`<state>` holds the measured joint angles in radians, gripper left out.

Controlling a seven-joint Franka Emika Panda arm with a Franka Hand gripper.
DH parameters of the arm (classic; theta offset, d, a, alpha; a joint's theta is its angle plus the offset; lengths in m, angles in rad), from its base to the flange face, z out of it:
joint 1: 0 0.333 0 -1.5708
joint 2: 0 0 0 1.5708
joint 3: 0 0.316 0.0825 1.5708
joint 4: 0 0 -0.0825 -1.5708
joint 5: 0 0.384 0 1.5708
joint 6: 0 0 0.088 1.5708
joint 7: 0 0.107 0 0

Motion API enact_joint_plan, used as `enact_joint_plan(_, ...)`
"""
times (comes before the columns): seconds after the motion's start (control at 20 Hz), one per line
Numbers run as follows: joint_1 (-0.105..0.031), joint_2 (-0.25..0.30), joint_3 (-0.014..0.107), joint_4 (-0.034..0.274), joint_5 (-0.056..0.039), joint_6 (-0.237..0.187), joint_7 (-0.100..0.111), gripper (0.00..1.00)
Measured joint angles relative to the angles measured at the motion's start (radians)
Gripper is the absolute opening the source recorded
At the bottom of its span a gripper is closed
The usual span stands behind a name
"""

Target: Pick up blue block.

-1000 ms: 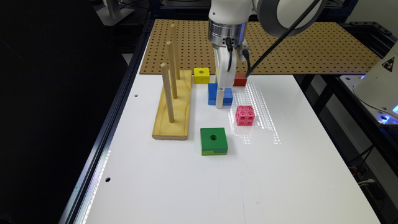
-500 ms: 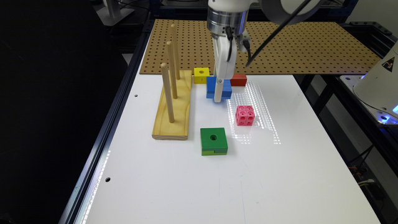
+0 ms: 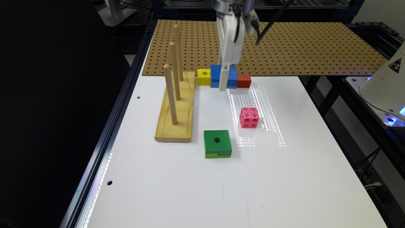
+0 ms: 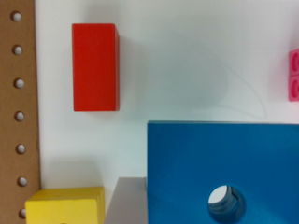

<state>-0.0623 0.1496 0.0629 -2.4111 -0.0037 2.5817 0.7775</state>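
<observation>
The blue block (image 3: 224, 76) is seen held off the white table (image 3: 284, 177) in the exterior view, clamped between the jaws of the gripper (image 3: 224, 83), which hangs straight down from the white wrist. The block is gripped by its edges, one pale finger (image 3: 223, 79) crossing its near face. In the wrist view the blue block (image 4: 224, 168) is seen close up, its round centre hole towards one edge, with a grey finger (image 4: 126, 200) pressed against its side.

Behind the lifted block, at the table's far edge, a yellow cube (image 3: 204, 76) with a hole is seen on the exterior view's left and a red block (image 3: 244, 81) on the exterior view's right; both lie just in front of the brown pegboard (image 3: 303, 47). The red block (image 4: 95, 66) and the yellow cube (image 4: 65, 205) are also seen in the wrist view, resting on the table beside the pegboard (image 4: 16, 107).

A pink cube (image 3: 249, 117) with round studs lies nearer the camera, well apart from the gripper. A green block (image 3: 217, 143) with a centre hole lies nearer still. A wooden base with three upright pegs (image 3: 176, 104) stands on the exterior view's left.

A yellow triangular warning sticker (image 3: 396, 65) is seen on white equipment at the exterior view's right edge; no writing can be read on it.
</observation>
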Motion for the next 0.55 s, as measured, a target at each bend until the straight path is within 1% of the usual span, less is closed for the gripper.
enact_joint_plan(0.15, 0.000, -0.016, 0.000, -0.002, 0.0000, -0.011, 0.000, 0.00)
enact_joint_plan(0.25, 0.000, -0.037, 0.001, -0.002, 0.0001, -0.026, 0.000, 0.00)
enact_joint_plan(0.45, 0.000, -0.122, 0.001, -0.002, 0.0011, -0.107, 0.000, 0.00)
enact_joint_plan(0.55, 0.000, -0.157, 0.002, -0.002, 0.0013, -0.140, 0.000, 0.00)
